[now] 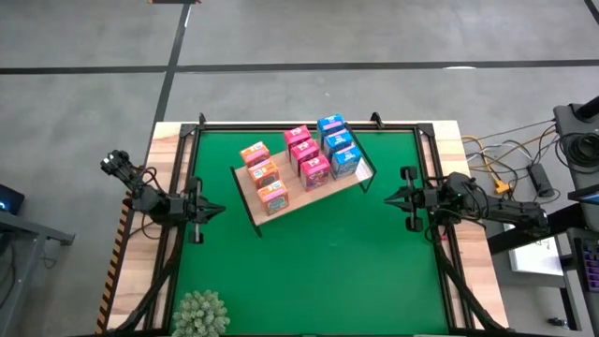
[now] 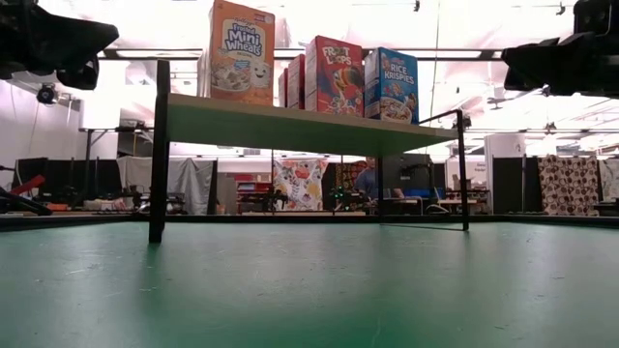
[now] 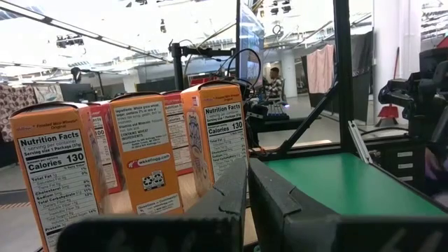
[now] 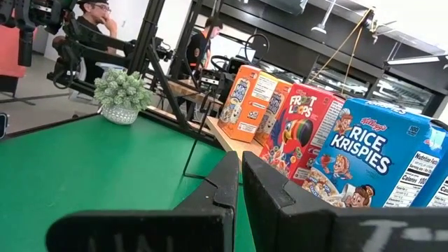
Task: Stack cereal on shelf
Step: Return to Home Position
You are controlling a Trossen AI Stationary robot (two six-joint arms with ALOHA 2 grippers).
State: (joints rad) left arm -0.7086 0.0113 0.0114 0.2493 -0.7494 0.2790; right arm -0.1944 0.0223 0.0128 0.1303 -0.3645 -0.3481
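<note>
Left gripper [image 1: 218,211]: fingers pressed together, carrying nothing. I am holding it short of the shelf [image 1: 299,197], which is lying ahead of its tips, so nothing gets knocked.
Right gripper [image 1: 387,197]: likewise closed and empty, facing the left one across the shelf.
Cereal [image 1: 306,154]: nine boxes standing on the shelf between both grippers, sorted by colour.
Green mat [image 1: 328,271]: lying underneath.
Plant [image 1: 200,314]: sitting nearer the left gripper.
Person [image 2: 368,180]: showing in the workshop beyond.

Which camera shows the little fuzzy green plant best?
The right wrist view: the plant stands whole there, seen side-on and close enough to show its fuzzy tufts. The high view sees only its top from above, at the picture's bottom edge. The low and left wrist views miss it.
</note>
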